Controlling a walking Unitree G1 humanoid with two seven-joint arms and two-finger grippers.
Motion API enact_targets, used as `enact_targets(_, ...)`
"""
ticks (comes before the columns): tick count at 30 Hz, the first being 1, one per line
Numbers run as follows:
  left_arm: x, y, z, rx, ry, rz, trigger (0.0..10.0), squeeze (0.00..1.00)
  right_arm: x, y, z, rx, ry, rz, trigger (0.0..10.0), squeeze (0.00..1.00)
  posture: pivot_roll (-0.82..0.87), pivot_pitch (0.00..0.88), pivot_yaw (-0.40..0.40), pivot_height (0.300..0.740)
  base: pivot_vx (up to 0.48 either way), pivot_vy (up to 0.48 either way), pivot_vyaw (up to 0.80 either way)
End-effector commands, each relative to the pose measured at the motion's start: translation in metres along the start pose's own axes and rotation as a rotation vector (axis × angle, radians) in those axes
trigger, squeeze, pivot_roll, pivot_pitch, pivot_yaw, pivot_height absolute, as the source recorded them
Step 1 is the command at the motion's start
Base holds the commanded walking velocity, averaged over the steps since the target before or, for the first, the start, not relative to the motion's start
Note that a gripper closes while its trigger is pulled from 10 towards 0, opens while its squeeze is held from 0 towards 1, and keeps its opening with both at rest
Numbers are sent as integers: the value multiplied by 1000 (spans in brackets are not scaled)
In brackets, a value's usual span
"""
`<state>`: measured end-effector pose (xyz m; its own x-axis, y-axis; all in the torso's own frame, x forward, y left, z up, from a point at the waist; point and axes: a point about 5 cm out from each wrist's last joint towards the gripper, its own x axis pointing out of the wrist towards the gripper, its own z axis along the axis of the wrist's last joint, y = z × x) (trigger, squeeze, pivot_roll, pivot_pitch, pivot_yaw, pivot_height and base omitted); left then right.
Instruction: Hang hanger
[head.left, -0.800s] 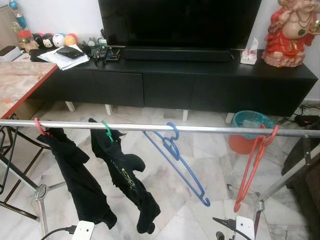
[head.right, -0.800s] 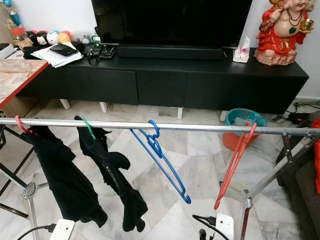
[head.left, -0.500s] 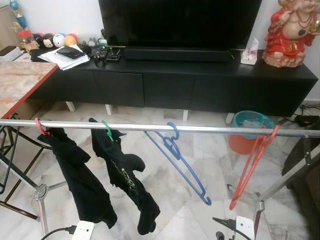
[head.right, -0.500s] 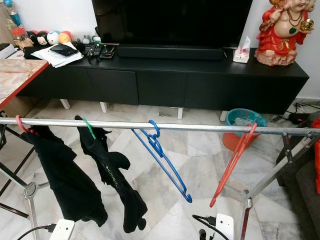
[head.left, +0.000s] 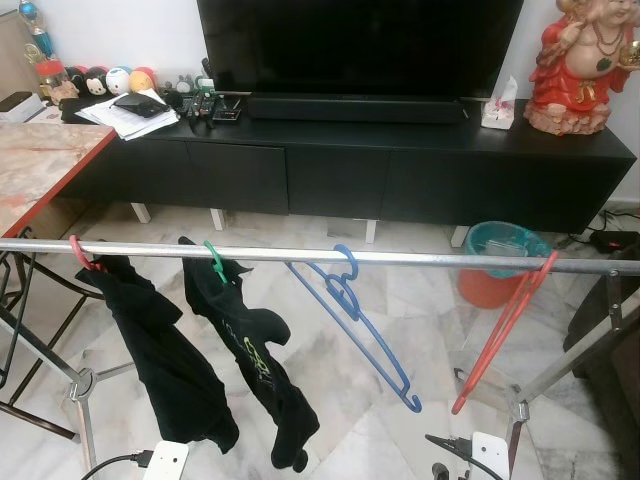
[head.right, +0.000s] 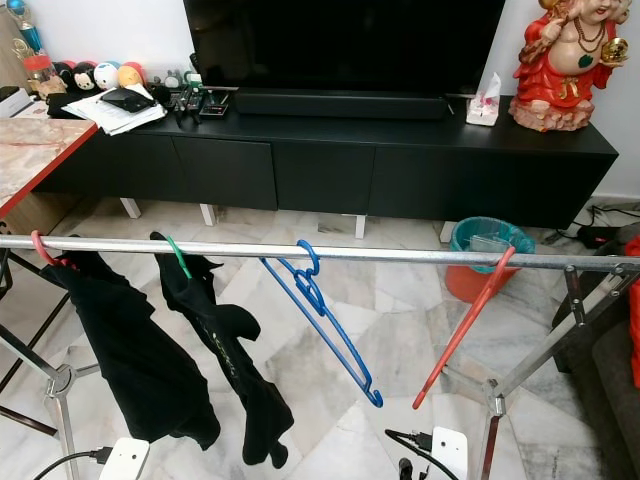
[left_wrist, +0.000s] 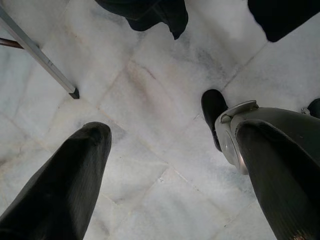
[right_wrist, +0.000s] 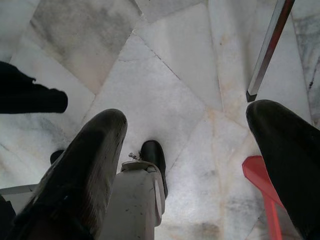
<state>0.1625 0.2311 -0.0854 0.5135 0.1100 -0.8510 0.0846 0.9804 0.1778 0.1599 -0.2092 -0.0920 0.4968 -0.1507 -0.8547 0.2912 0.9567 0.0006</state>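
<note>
Now red hanger (head.left: 500, 333) on rail (head.left: 400, 258), both claws spread over floor.

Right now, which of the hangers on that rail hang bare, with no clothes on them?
The blue hanger mid-rail and the red hanger at the right end. The pink-hooked and green-hooked ones to the left carry black garments.

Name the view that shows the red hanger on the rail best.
The left eye view: the red hanger shows whole, hooked on the rail. The right eye view shows it equally whole; the right wrist view catches just a red corner.
</note>
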Motion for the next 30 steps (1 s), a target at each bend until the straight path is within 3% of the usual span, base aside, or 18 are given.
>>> enact_targets(1,0,-1,-2,8,10,-9,10000,0,0,-1,2,9,-7,-1,10000,0,-133,0,13,740,0,0,0)
enact_targets(30,0,-1,1,1,-12,-18,10000,0,0,0,2,4,-7,8,10000,0,-121,0,11,740,0,0,0)
